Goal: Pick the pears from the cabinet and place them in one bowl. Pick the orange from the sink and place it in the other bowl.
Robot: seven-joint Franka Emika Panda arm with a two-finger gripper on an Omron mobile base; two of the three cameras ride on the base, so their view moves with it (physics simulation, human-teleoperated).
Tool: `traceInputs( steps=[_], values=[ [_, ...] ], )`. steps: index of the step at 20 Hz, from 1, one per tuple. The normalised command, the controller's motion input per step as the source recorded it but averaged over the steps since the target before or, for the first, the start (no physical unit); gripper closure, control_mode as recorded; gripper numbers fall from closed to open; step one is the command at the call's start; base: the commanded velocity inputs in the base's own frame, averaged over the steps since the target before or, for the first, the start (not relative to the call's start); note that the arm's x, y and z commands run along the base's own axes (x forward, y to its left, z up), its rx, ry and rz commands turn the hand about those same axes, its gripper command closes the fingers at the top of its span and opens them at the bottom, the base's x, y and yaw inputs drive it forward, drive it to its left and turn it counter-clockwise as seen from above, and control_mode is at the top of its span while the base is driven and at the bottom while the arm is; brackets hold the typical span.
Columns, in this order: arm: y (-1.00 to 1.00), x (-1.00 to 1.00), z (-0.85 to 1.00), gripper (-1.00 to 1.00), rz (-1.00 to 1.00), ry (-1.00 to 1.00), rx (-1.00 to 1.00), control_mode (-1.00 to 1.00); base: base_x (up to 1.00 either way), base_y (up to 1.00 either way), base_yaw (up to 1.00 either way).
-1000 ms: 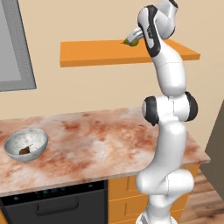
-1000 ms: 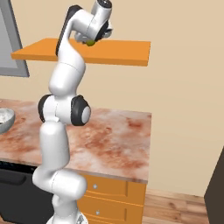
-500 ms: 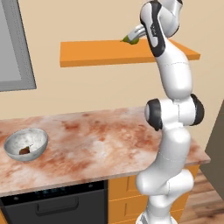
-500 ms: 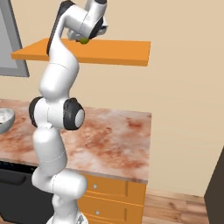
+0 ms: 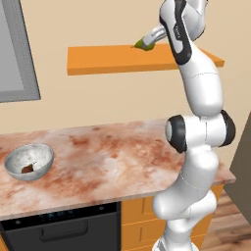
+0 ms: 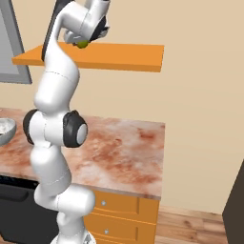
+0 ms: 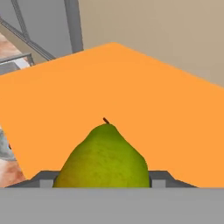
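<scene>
Gripping yellow-green pear (image 7: 104, 158), end effector (image 7: 103, 178) clamped on it, above orange cabinet (image 7: 131, 92)

The pear (image 7: 104, 157) is between the fingertips in the hand view, and its base is cut off there. In the right base view the hand covers most of it. The speckled bowl (image 6: 5, 131) is cut by that view's left edge.

yellow-green pear (image 7: 103, 157) above orange cabinet (image 7: 131, 96), brown pear (image 5: 28, 168) in marbled bowl (image 5: 29, 161)
</scene>
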Motion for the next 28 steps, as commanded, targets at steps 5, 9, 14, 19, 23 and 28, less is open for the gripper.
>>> traceInputs(
  steps=[5,9,14,19,23,28],
  values=[
    [0.16,-0.45,0.0,1.0,0.05,0.05,0.0,-1.0,0.0,0.0,0.0],
    [0.26,-0.41,-0.1,1.0,0.03,0.0,0.0,-1.0,0.0,0.0,0.0],
    [0.27,-0.36,-0.13,1.0,0.07,0.0,0.0,-1.0,0.0,0.0,0.0],
    [0.32,-0.33,-0.15,1.0,0.03,0.02,0.0,-1.0,0.0,0.0,0.0],
    [0.33,-0.24,-0.24,1.0,0.03,0.09,0.02,-1.0,0.0,0.0,0.0],
    [0.31,-0.2,-0.28,1.0,0.0,0.06,0.11,-1.0,0.0,0.0,0.0]
  ],
)
